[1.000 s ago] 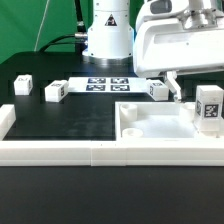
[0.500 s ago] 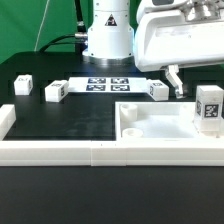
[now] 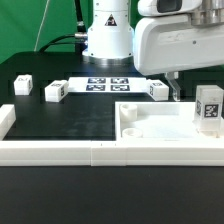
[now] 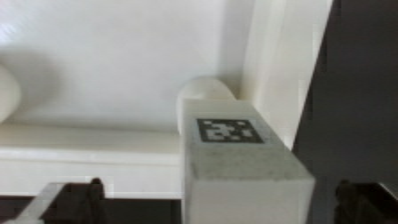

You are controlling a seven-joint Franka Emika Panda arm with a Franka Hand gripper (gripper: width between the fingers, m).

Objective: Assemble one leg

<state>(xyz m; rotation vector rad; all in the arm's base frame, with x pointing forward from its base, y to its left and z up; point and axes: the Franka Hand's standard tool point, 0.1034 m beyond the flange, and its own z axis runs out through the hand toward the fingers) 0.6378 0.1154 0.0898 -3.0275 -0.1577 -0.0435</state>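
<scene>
Four alike white legs with marker tags show in the exterior view. One leg (image 3: 208,107) stands upright on the right end of the large white tray-like part (image 3: 150,128). Others lie on the black table, one leg (image 3: 158,90) behind the tray and two legs (image 3: 55,92) (image 3: 22,85) at the left. My gripper (image 3: 185,92) hangs above the tray just left of the standing leg. In the wrist view that leg (image 4: 240,160) sits between my gripper (image 4: 222,205) fingers (image 4: 71,200), which stand wide apart and do not touch it.
The marker board (image 3: 105,84) lies at the back by the robot base (image 3: 107,35). A white raised wall (image 3: 60,150) runs along the table's front, with a short white block (image 3: 5,115) at the left. The tray has a round hole (image 3: 133,129).
The gripper body has turned from a tilt to upright and come down a little over the tray's right end. The legs and tray have not moved.
</scene>
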